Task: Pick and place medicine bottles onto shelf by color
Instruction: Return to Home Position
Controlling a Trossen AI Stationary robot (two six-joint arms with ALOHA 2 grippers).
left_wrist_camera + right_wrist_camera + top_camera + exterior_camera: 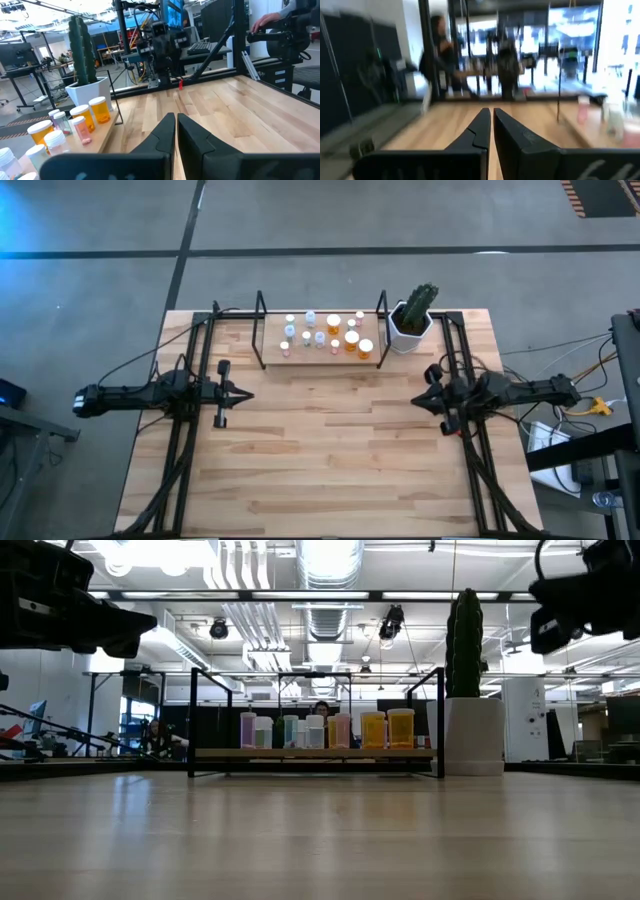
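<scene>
The medicine bottles point(325, 333) stand on the shelf point(322, 352) at the table's far edge, white-capped; orange ones point(387, 729) toward the right, clear, greenish and pinkish ones point(295, 731) toward the left. In the left wrist view orange bottles point(98, 109) and clear ones point(55, 141) show on the board. My left gripper point(246, 394) hovers over the table's left side, shut and touching nothing; its fingers point(176, 127) meet. My right gripper point(418, 401) hovers over the right side, shut and holding nothing point(492, 122).
A white hexagonal pot with a green cactus point(413, 320) stands right of the shelf, at the far right corner. Black frame rails point(190, 430) run along both table sides. The bare plank tabletop point(330, 450) spreads between the arms. A person's hand point(267, 20) shows beyond the table.
</scene>
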